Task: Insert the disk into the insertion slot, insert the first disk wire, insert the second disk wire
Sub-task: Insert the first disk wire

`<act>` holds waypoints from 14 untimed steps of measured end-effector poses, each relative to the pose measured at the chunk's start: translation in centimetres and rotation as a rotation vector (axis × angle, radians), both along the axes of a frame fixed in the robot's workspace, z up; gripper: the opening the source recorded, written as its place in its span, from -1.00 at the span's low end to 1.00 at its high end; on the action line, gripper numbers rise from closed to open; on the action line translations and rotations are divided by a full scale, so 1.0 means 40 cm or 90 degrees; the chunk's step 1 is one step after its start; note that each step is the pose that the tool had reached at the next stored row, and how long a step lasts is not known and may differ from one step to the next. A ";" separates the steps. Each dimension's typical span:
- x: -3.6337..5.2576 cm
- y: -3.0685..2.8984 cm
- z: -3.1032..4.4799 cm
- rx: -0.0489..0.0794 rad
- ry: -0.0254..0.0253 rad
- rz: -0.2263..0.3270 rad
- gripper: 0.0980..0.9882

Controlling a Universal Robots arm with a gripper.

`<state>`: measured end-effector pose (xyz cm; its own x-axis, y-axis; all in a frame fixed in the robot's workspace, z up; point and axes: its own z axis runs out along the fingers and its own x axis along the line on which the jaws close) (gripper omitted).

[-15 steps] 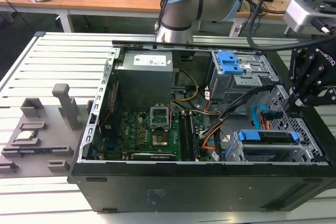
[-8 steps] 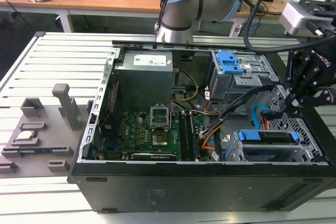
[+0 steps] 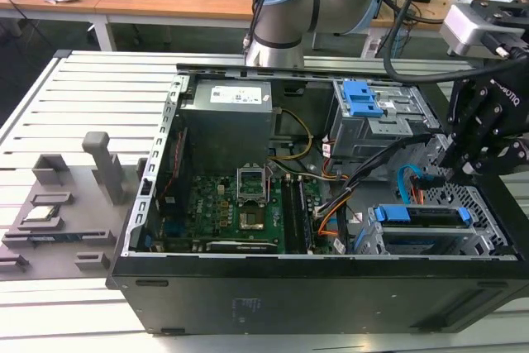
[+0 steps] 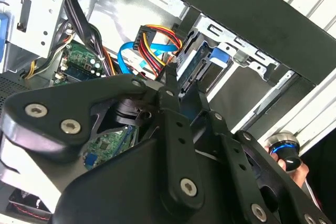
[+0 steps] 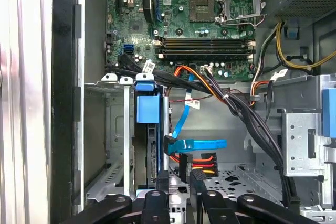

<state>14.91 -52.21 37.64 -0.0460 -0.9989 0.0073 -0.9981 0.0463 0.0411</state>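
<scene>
Gripper point(image 5: 179, 176) fingers stand narrow, holding nothing, near the multicoloured wire point(image 5: 203, 162) connector beside the disk point(image 5: 152, 150). The disk sits in the insertion slot point(image 5: 118, 129) at a case point(image 3: 314, 295) corner. The blue wire point(image 5: 199, 144) appears unplugged, the multicoloured wire not yet seated

Table: I see a silver slatted metal top point(image 3: 107, 80) carrying everything.
Computer case: an open black tower point(image 3: 314, 303) lies on its side, flat on the slats; I use it as my landmark.
Grey tray: a moulded plate point(image 3: 58, 233) with upright posts sits on the table just beside the case, towards the exterior view's left.
Arm base: the round foot point(image 3: 277, 54) stands just behind the case, at the far edge.
</scene>
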 end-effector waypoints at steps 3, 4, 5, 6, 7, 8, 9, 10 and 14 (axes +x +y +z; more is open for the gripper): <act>-0.001 0.007 -0.002 0.000 0.0000 0.000 -0.54; -0.002 0.009 -0.003 0.000 0.0000 0.000 -0.54; -0.002 0.012 -0.006 0.000 0.0000 0.000 -0.54; -0.002 0.013 -0.010 0.000 0.0000 0.000 -0.54; -0.003 0.014 -0.018 0.000 0.0000 0.000 -0.54; -0.004 0.015 -0.023 0.000 0.0000 0.000 -0.54; -0.004 0.016 -0.026 0.000 0.0000 0.000 -0.54; -0.005 0.017 -0.032 0.000 0.0000 0.000 -0.54; -0.010 0.023 -0.046 0.000 0.0000 0.000 -0.54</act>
<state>14.51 -51.30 35.81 -0.0461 -0.9989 0.0077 -0.9981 0.0464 0.0411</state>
